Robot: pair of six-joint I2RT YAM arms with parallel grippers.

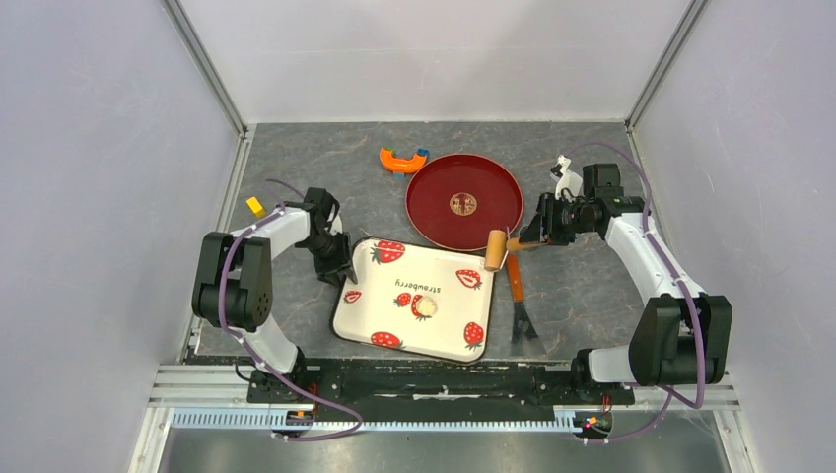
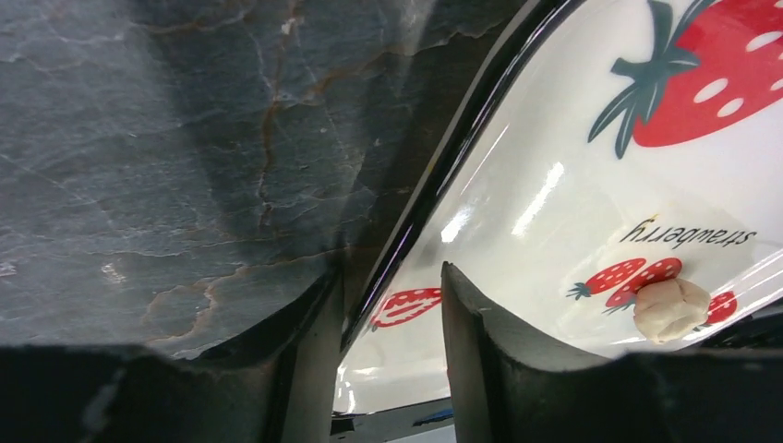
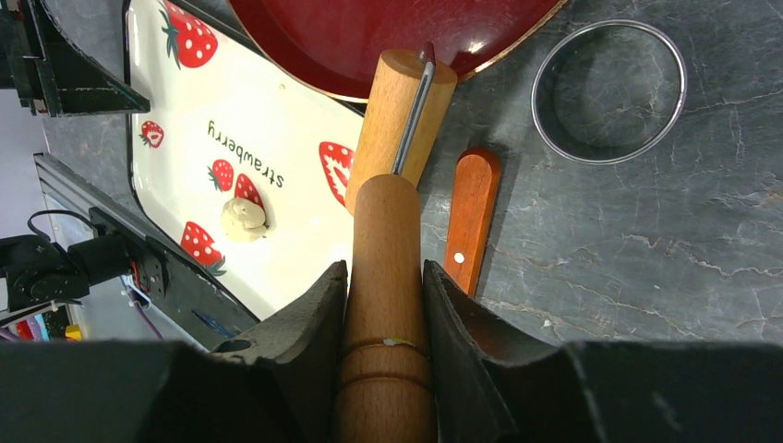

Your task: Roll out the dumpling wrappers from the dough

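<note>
The dough [image 1: 424, 306] is a small pale lump near the middle of the white strawberry tray [image 1: 394, 327]; it also shows in the left wrist view [image 2: 671, 307] and the right wrist view [image 3: 243, 219]. No flattened wrapper shows. My left gripper [image 1: 340, 270] straddles the tray's left rim [image 2: 434, 166], one finger outside and one inside, closing on it [image 2: 388, 277]. My right gripper [image 1: 525, 242] is shut on the handle of the wooden roller [image 3: 402, 111], whose cylinder [image 1: 495, 249] hovers at the tray's far right corner, apart from the dough.
A round red plate [image 1: 463, 201] lies behind the tray. An orange-handled scraper [image 1: 518, 296] lies right of the tray, a metal ring cutter [image 3: 609, 90] near it. An orange and blue toy [image 1: 402, 160] and a yellow block [image 1: 256, 206] lie around.
</note>
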